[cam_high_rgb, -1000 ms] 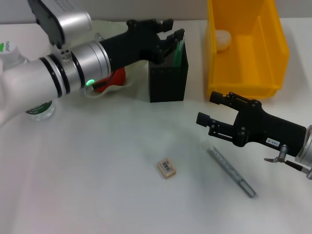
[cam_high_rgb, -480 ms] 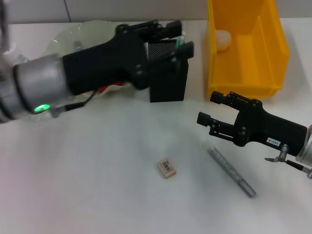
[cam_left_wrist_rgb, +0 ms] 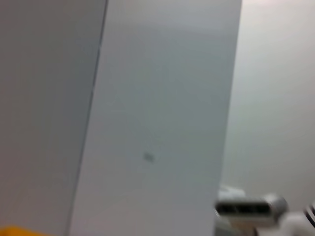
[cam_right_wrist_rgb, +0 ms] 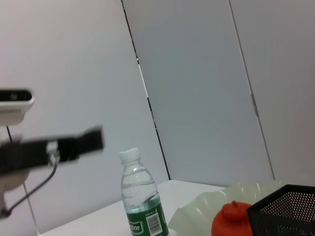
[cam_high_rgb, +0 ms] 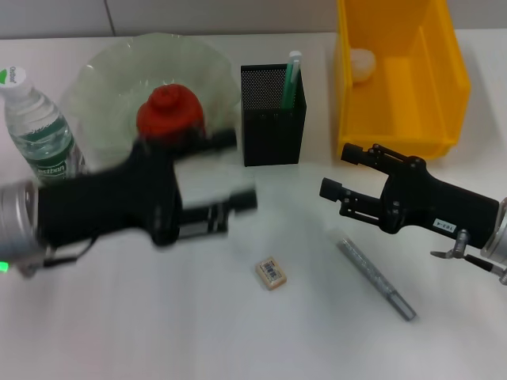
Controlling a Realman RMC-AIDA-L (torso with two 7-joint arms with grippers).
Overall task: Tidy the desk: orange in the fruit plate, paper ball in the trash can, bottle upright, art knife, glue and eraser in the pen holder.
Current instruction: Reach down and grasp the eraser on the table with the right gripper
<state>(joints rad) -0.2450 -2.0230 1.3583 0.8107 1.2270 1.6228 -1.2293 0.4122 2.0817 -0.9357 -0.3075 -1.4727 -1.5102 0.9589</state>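
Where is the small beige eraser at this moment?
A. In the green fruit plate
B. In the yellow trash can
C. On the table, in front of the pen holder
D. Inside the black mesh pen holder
C: the eraser lies flat on the bare table, nearer the robot than the pen holder, with no gripper touching it.

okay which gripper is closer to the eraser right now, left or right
Left, narrowly. The left gripper hangs open just up and to the robot's left of the eraser. The right gripper, also open, sits farther off toward the yellow trash can, above the art knife.
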